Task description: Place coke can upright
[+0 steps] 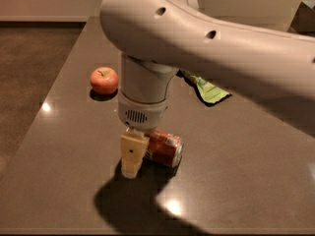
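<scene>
The coke can (165,148) lies on its side on the dark table (246,181), near the middle front, red with white lettering. My gripper (133,161) hangs straight down from the big white arm (197,38) and sits at the can's left end, low over the table top and covering that end of the can. Whether it touches the can, I cannot tell.
A red apple (104,80) sits on the table at the back left of the can. A green bag (209,90) lies at the back right, partly hidden by the arm. The table's left edge (44,112) drops to a brown floor.
</scene>
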Action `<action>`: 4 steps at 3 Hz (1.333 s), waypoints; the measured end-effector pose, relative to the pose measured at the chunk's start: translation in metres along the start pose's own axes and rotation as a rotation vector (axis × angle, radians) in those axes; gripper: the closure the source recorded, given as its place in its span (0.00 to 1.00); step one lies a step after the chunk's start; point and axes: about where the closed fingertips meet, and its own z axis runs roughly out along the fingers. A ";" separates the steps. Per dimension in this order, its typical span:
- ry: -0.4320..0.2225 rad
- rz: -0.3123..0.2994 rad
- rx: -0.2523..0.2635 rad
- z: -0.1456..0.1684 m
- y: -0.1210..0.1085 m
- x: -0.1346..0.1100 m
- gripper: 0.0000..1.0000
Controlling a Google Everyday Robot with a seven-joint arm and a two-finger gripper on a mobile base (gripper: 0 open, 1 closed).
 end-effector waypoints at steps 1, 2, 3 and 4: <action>0.009 0.014 0.010 0.002 -0.003 0.001 0.47; -0.058 0.018 0.009 -0.014 -0.010 0.003 0.70; -0.206 0.000 0.009 -0.046 -0.021 0.008 0.94; -0.401 -0.032 -0.013 -0.071 -0.032 0.013 1.00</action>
